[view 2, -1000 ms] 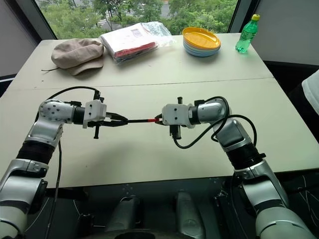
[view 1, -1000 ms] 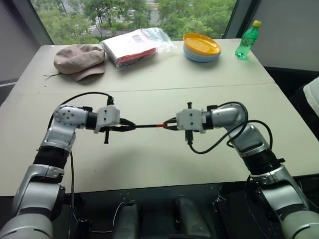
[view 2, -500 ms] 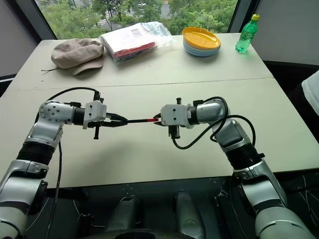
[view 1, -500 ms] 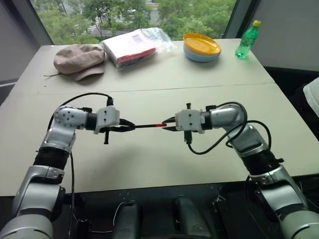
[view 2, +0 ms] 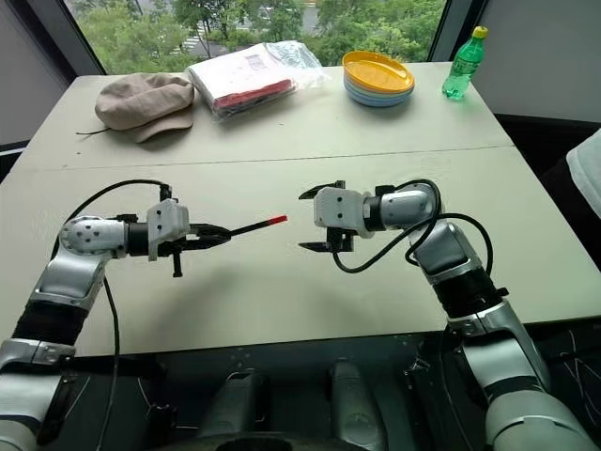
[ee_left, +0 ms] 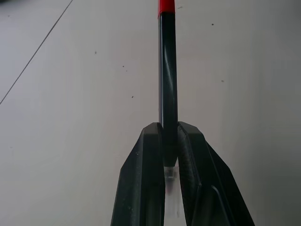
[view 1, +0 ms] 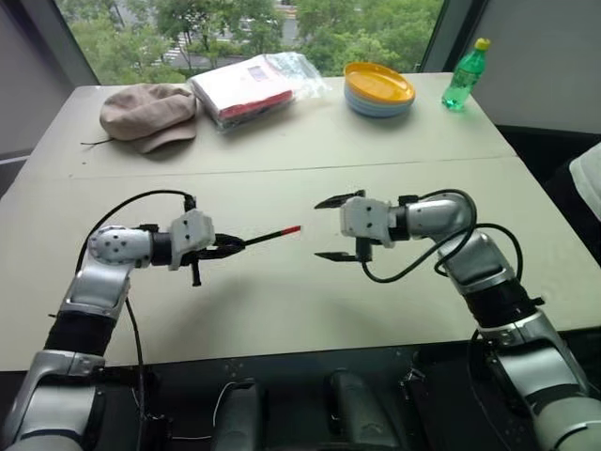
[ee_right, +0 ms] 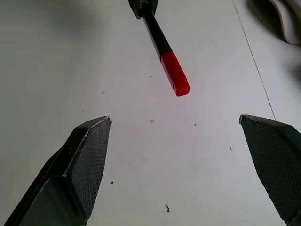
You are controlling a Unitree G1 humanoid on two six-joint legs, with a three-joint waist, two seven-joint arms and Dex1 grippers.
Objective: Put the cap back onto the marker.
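Marker (view 1: 266,236) held in the air above the desk (view 1: 282,291), gripped at its back end by the left gripper (view 1: 230,244), whose fingers (ee_left: 150,155) are clamped tight on the black barrel. Its long axis runs almost level, rising slightly from the left gripper toward the right gripper (view 1: 333,228). The far end of the marker is red (ee_right: 174,73), which reads as the cap seated on the barrel; no loose cap lies on the desk near the marker, and no pale tip is exposed.

The right gripper faces the marker head-on, its fingers (ee_right: 89,155) spread wide and holding nothing. From the marker's red end, the right gripper lies just beyond, along the same line the marker points, with a clear gap between them. Seen from the right wrist, the red end hangs out in front of the open fingers, between their two lines but not yet within reach of the pads.

Judged from this, the cap appears to be on, so any further move would likely be a press along the marker's axis, or simply setting it down. The left arm already has the marker; the right is the nearer free one to the red end.

Beyond the marker, at the desk's far edge, sit a hat (view 1: 148,113), a plastic-wrapped package (view 1: 254,86), stacked plates (view 1: 379,89) and a green bottle (view 1: 467,77).
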